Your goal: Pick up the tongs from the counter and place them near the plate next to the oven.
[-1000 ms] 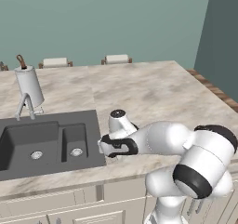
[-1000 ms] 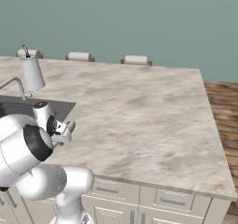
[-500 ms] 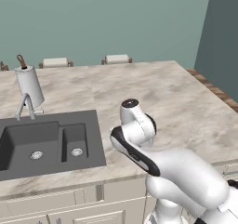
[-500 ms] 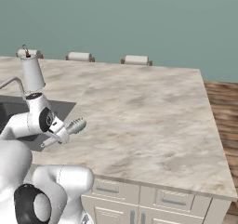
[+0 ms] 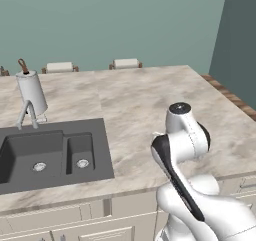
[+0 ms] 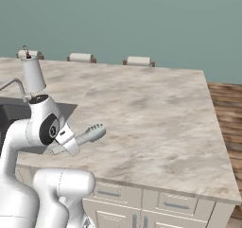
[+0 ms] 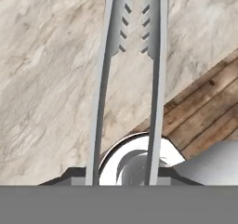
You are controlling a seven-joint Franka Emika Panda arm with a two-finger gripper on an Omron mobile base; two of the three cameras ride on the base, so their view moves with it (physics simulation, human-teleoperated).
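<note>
The slim silver tongs (image 6: 90,135) are off the counter (image 6: 151,109) and stick out to the right from my gripper (image 6: 74,141), which is shut on them just above the counter's front part. In the hand view the tongs (image 7: 130,56) run up from my gripper (image 7: 125,172), two narrow arms with toothed tips, over marble and a strip of wooden floor. My fingertips show at the bottom of that view. In the left base view my own arm covers the hand. The plate and the oven are out of view.
A dark double sink (image 5: 50,150) is set in the counter's (image 5: 140,100) left part. A paper towel holder (image 5: 32,92) and a faucet (image 5: 26,116) stand behind it. Stool backs (image 5: 125,63) line the far edge. Wooden floor (image 6: 227,109) lies to the right.
My arm has risen from the counter edge beside the sink and swung round to the right. The tongs have gone up with it and now point right over the marble.
</note>
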